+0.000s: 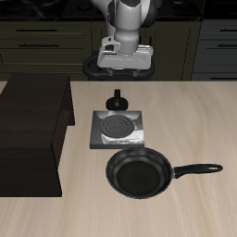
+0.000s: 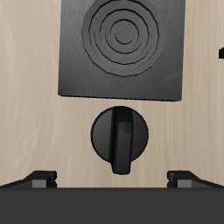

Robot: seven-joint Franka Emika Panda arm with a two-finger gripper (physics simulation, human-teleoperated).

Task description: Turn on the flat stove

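A black frying pan (image 1: 140, 173) sits nearest the front edge of the pale wooden worktop (image 1: 190, 116), its long handle pointing sideways along that edge. At the far left of the exterior view a dark cabinet block (image 1: 32, 130) stands on the worktop. Just behind the pan lies the flat stove (image 1: 117, 129), a grey square plate with a dark spiral burner coil (image 1: 117, 124). Behind the stove, nearer the robot, is its black knob (image 1: 117, 99). The jaws (image 1: 120, 67) hang above and slightly behind the knob, apart from it. The wrist view shows the knob's raised bar and the two fingertips (image 2: 39, 179) spread wide on either side, holding nothing. The pan appears only in the exterior view.
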